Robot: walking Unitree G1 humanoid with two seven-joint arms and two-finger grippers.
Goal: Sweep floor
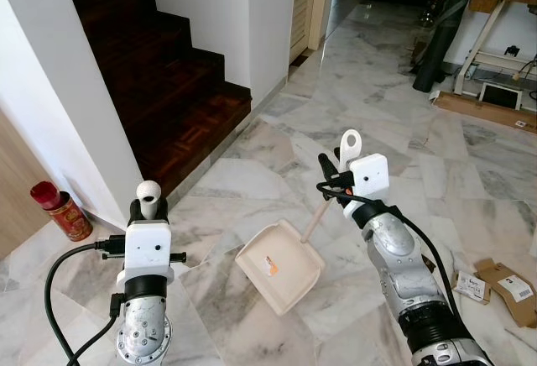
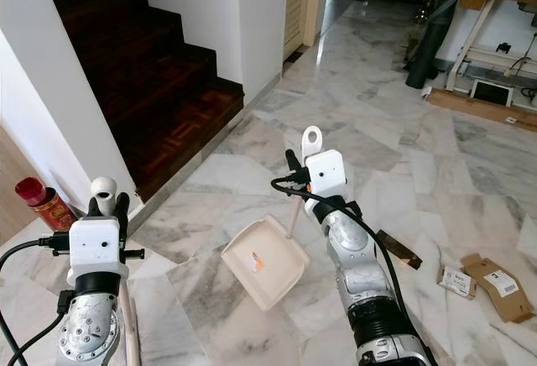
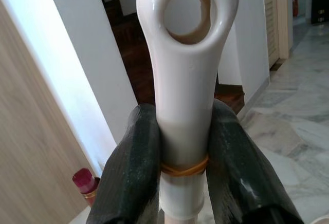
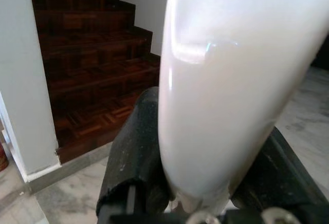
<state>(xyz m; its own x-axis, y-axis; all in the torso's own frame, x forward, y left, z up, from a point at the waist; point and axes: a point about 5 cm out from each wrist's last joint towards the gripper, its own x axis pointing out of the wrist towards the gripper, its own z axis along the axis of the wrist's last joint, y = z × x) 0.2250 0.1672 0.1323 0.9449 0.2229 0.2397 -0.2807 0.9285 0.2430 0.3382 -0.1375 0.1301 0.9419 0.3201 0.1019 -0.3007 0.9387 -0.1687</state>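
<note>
My left gripper (image 1: 148, 208) is shut on a white broom handle (image 3: 186, 80) with a loop at its tip, held upright at the lower left. A yellow rubber band circles the handle between the fingers (image 3: 131, 167). My right gripper (image 1: 340, 173) is shut on the white looped top of the dustpan handle (image 1: 350, 144). A thin wooden stick (image 1: 313, 222) runs down from it to the cream dustpan (image 1: 279, 267), which rests tilted on the marble floor between both arms. A small orange scrap (image 1: 270, 267) lies in the pan.
Dark wooden stairs (image 1: 168, 72) rise at the left behind a white wall. A red can (image 1: 60, 209) stands by the wall's foot. Cardboard scraps (image 1: 503, 286) and a brown piece (image 2: 398, 250) lie on the floor at the right. A table (image 1: 487, 30) stands at the far right.
</note>
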